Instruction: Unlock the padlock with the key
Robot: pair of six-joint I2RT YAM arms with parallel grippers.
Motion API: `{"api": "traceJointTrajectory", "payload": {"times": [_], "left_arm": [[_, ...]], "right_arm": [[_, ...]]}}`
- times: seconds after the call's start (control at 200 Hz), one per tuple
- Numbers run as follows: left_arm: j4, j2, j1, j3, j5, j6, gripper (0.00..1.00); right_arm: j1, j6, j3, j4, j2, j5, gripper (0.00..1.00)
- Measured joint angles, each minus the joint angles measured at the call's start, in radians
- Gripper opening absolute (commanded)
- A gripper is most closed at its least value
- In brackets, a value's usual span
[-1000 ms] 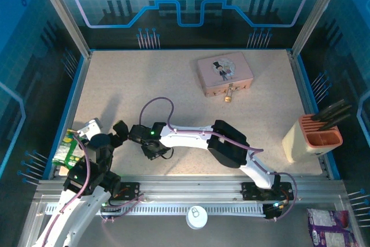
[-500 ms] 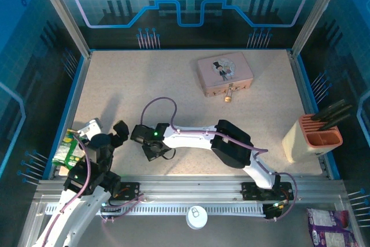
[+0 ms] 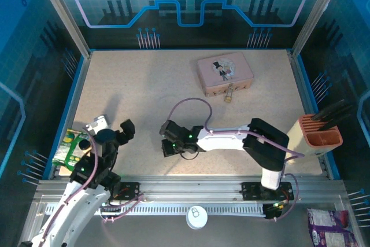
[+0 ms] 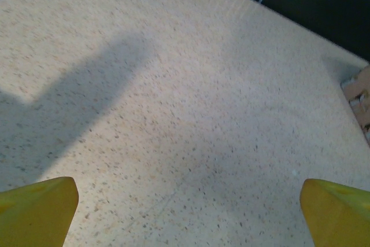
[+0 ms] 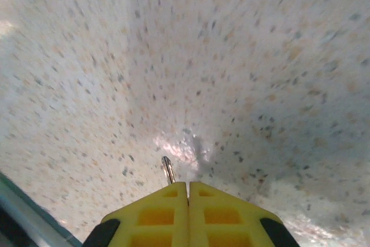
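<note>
The right hand (image 3: 168, 144) sits low over the table (image 3: 144, 85), its arm stretched leftward from the base. In the right wrist view its yellow fingers (image 5: 156, 215) are pressed together, clamped on the key (image 5: 167, 171). Only the thin silver tip of the key pokes out past the fingertips, close above the speckled surface.

The padlock (image 3: 229, 95) lies well apart from this hand, far ahead of it and off to its right. It touches the near edge of the pink tin (image 3: 224, 70), with its brass body pointing toward the arms. A knife block (image 3: 312, 137) stands far to the right of the right hand, at the table's edge.

The left hand (image 3: 113, 130) is to the left of the right hand, near but not touching it. In the left wrist view its fingers (image 4: 34, 206) sit in the lower corners, spread wide apart with bare table between them and nothing held. A green packet (image 3: 68, 150) lies just to the left of the left hand.
</note>
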Motion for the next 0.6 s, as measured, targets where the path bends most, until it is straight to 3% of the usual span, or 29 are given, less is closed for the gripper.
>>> {"api": "traceJointTrajectory", "payload": {"times": [0.13, 0.28, 0.43, 0.6], "left_arm": [[0.071, 0.142, 0.0, 0.0, 0.119, 0.011, 0.99], [0.152, 0.28, 0.0, 0.01, 0.336, -0.02, 0.93], [0.269, 0.352, -0.015, 0.021, 0.54, -0.093, 0.87], [0.351, 0.373, -0.025, 0.03, 0.652, -0.183, 0.81]], "right_arm": [[-0.026, 0.008, -0.133, 0.153, -0.116, 0.0, 0.0], [-0.083, 0.035, -0.293, 0.35, -0.232, -0.01, 0.0], [-0.153, 0.061, -0.391, 0.495, -0.288, -0.026, 0.0], [-0.185, 0.071, -0.431, 0.572, -0.354, -0.028, 0.0]]}}
